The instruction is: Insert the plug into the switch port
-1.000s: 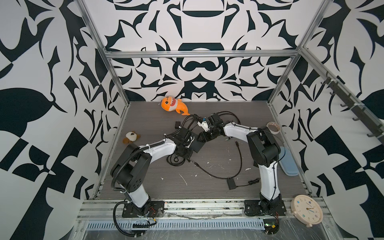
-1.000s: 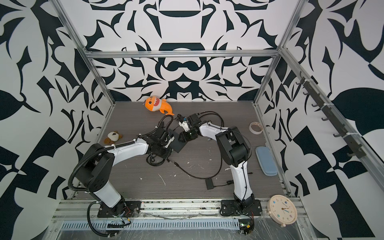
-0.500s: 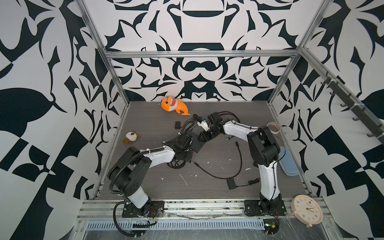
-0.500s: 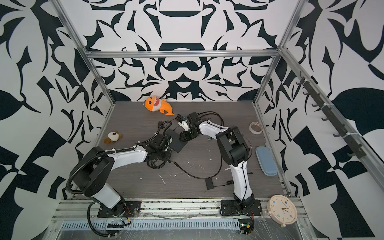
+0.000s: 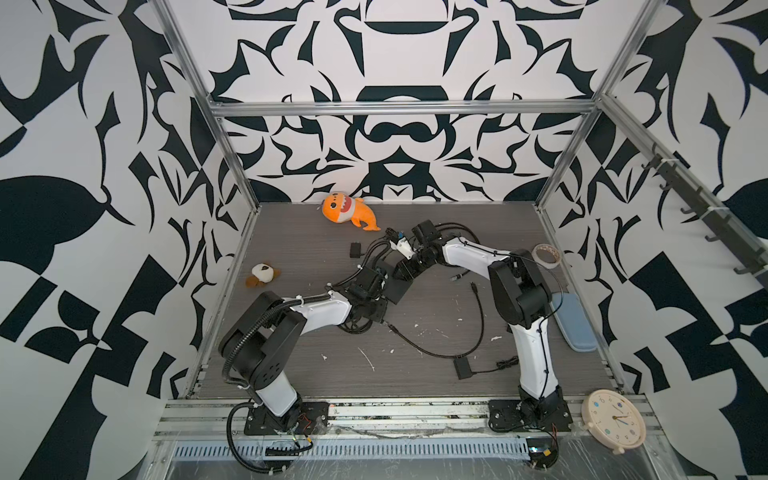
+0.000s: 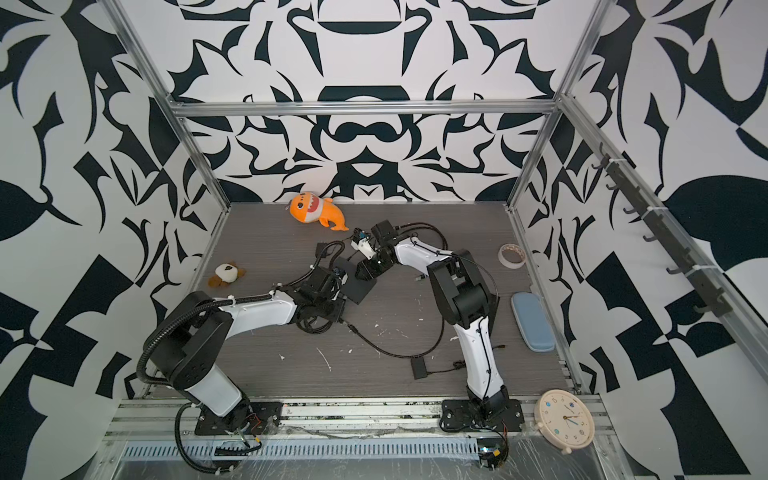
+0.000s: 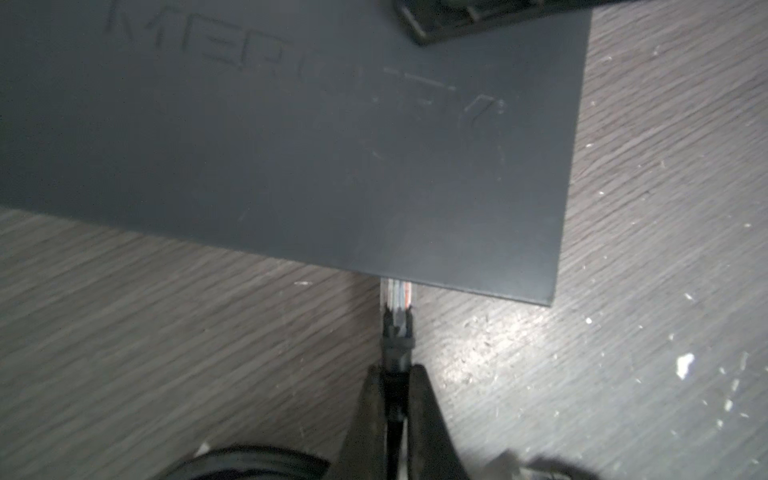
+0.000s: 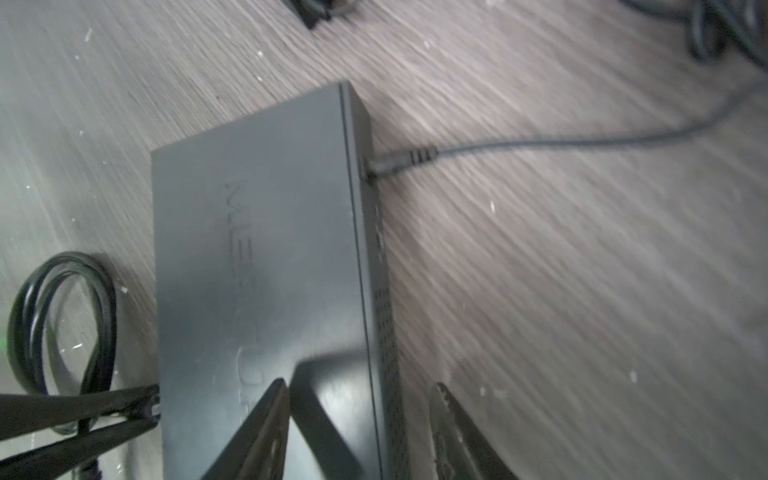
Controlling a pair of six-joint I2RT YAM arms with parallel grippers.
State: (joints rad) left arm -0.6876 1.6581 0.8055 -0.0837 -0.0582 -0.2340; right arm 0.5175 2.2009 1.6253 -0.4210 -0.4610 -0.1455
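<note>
Pinching plug (image 7: 397,298) boot with left jaws, straddling switch (image 7: 291,145) edge with spread right jaws; insertion step, seemingly partly into port. Next: push straight home, bracing switch.

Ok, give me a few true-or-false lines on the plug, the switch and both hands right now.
1. The left hand is shut on the plug, behind its clear tip. True.
2. The plug lies well clear of the switch. False: its clear tip reaches under the switch's edge.
3. The right hand is open, astride one side edge of the switch. True.
4. Nothing else is plugged into the switch. False: a thin lead sits in its side.
</note>
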